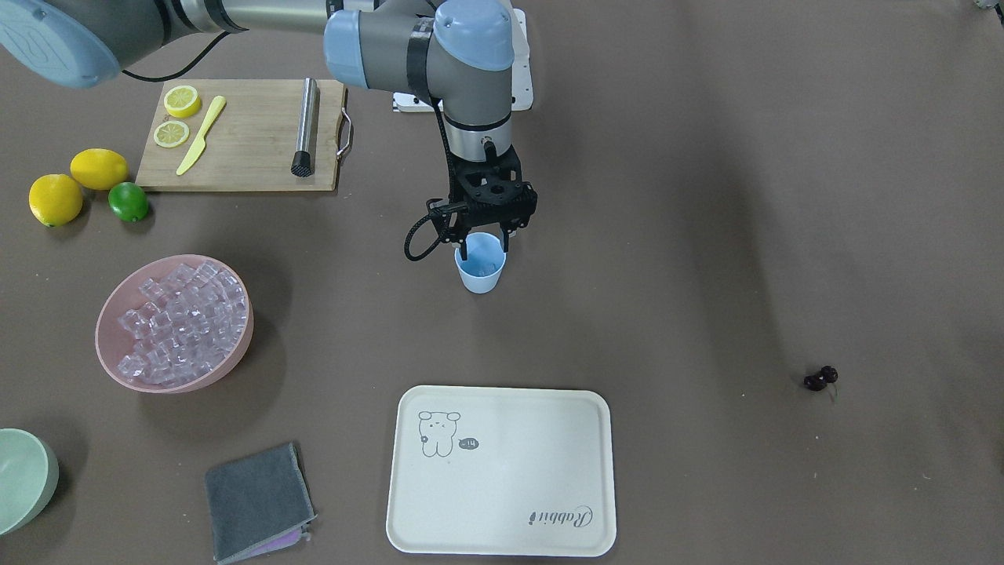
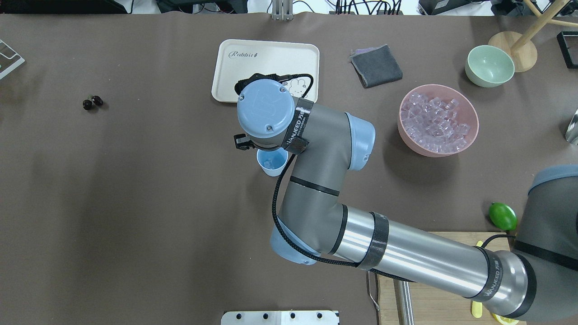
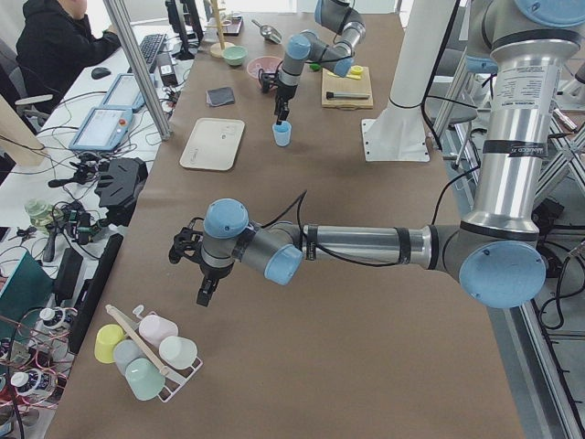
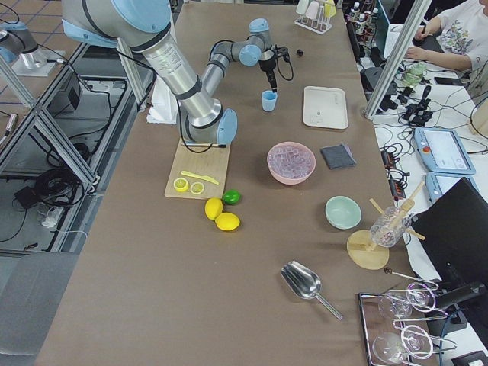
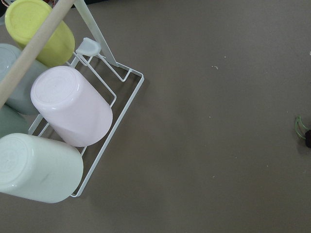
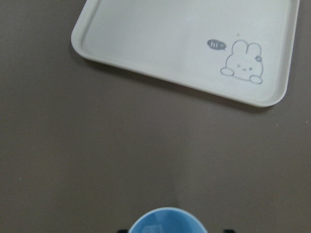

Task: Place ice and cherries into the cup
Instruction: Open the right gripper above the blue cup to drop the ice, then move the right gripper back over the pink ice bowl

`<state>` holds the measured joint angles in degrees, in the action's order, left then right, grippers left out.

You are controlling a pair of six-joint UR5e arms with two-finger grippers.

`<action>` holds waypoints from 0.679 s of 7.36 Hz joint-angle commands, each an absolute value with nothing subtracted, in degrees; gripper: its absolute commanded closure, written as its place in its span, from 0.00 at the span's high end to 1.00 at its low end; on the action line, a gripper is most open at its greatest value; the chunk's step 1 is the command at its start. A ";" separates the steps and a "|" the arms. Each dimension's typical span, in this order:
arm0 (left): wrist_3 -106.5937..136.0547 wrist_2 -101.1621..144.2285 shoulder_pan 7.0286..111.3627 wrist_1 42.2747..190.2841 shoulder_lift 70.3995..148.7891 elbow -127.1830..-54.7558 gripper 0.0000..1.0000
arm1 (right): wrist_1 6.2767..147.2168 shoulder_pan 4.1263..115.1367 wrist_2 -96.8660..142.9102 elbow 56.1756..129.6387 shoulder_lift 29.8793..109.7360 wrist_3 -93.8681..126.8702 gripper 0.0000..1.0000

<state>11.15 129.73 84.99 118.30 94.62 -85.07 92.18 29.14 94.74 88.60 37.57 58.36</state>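
Right tool (image 1: 482, 245) hangs straight down over the small light-blue tapered plastic cup (image 1: 480, 276). Its two black fingers are spread wide, one toward each side of the cup's round mouth, with nothing pinched between them. The cup stands upright on the matte brown worktop (image 1: 706, 235). From overhead there is a pale glassy glint inside it, too small to tell what it is.

The clear, glassy, faintly pink ice cubes (image 1: 179, 318) sit heaped in the wide smooth pink bowl (image 1: 205, 382), well apart from the cup. The pair of tiny dark, glossy round cherries (image 1: 820, 379) lies on bare worktop, far off on the cup's other side, the two fruits touching. The left wrist camera catches just a thin green stem and a dark sliver at its right edge.

Left tool (image 3: 207, 294) hovers near a white wire rack of pastel plastic cups (image 3: 146, 352). It shows in the side view only, so I cannot tell whether it is spread or clenched.

A cream rectangular tray (image 1: 518, 479) with rounded corners and a rabbit drawing lies flat near the cup.
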 commanded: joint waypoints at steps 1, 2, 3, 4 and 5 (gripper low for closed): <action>11.08 129.73 84.99 118.30 94.83 -84.99 0.98 | 93.69 40.88 105.21 93.93 41.54 53.04 0.98; 11.16 129.73 84.99 118.30 94.92 -85.16 0.98 | 91.34 47.31 110.86 96.91 49.49 40.21 0.95; 11.16 129.73 84.99 118.30 94.92 -85.25 0.98 | 90.10 50.07 112.66 96.60 53.05 33.81 0.95; 11.16 129.73 84.99 118.30 95.01 -84.99 0.98 | 90.00 53.84 113.89 96.24 56.48 29.49 0.95; 11.08 129.73 84.99 118.47 95.01 -84.73 0.98 | 87.48 56.66 117.56 94.33 58.78 25.88 0.96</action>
